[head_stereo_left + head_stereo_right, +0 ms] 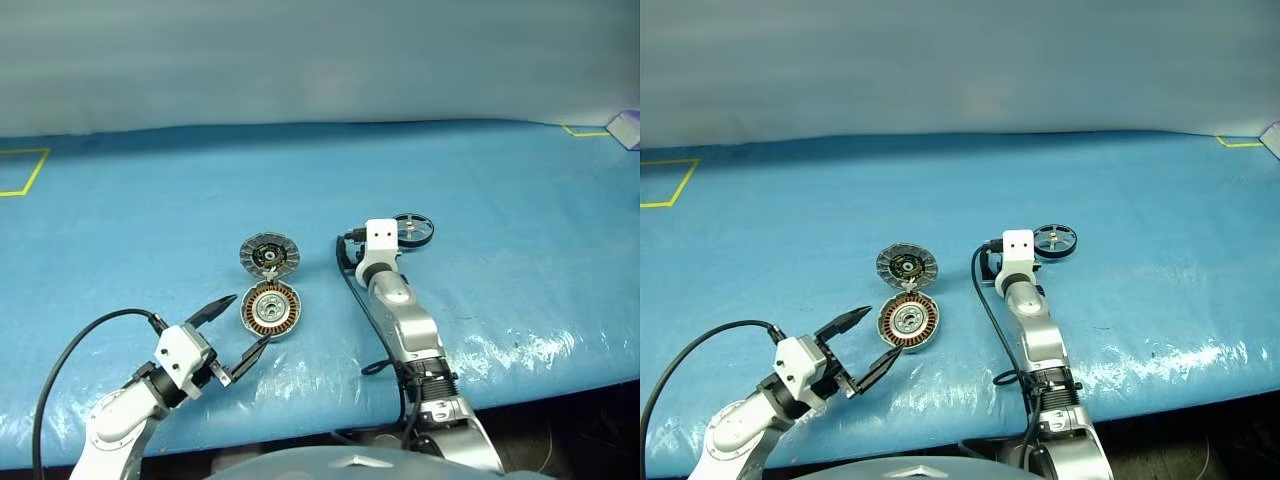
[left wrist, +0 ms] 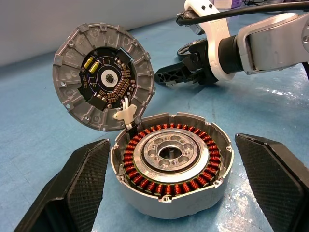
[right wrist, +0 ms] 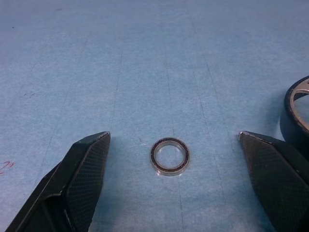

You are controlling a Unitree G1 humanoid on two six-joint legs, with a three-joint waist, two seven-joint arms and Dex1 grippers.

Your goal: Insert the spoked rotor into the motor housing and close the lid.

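The motor housing (image 1: 271, 309) is framed by the wide-open, empty left gripper (image 1: 238, 327), lid (image 1: 269, 254) raised. The right gripper (image 3: 174, 159), spread wide and empty, is held left of the spoked rotor (image 1: 413, 229).

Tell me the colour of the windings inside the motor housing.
Copper-red, ringing a silver metal centre in the motor housing; the left wrist view shows it best.

Motor housing (image 2: 170, 193) matt grey metal, glossy copper windings — fingers (image 2: 77, 188) black woven-textured — table cover (image 1: 500, 200) blue, sheeny.
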